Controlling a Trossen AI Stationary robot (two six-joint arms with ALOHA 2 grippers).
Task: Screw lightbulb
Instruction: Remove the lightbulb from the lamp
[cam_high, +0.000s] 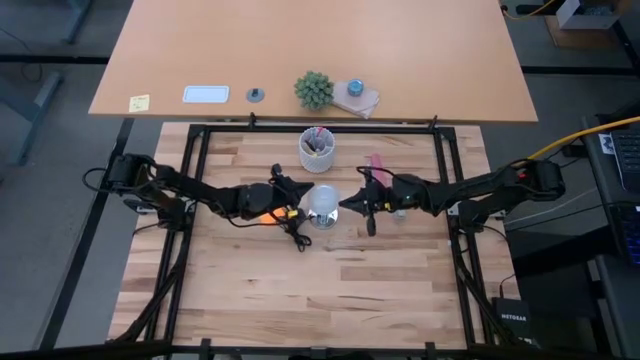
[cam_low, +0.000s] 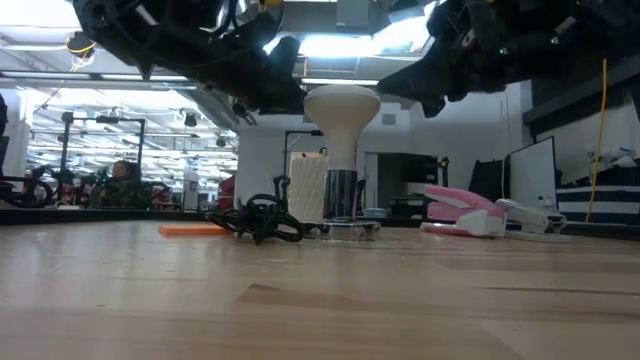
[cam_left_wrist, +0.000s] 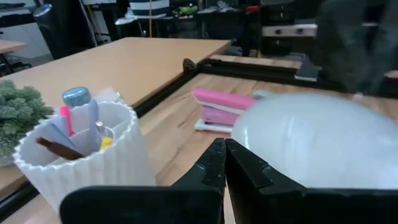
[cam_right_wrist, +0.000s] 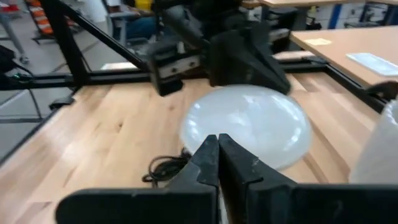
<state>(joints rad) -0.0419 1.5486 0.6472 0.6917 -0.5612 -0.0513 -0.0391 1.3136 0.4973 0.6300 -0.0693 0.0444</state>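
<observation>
Lightbulb (cam_high: 322, 199) stands base-down in its silvery fitting (cam_low: 340, 228) on the bench (cam_high: 330, 280), between both arms. Left pincer (cam_high: 293, 192) and right pincer (cam_high: 347, 202) flank it, both closed, empty. Screwing seems underway; next: reopen, regrip bulb, twist.

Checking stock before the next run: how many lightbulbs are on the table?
1. The lightbulb stands upright in the silvery fitting at the table's middle, between the two grippers. None other shows; the arms may hide something.
</observation>
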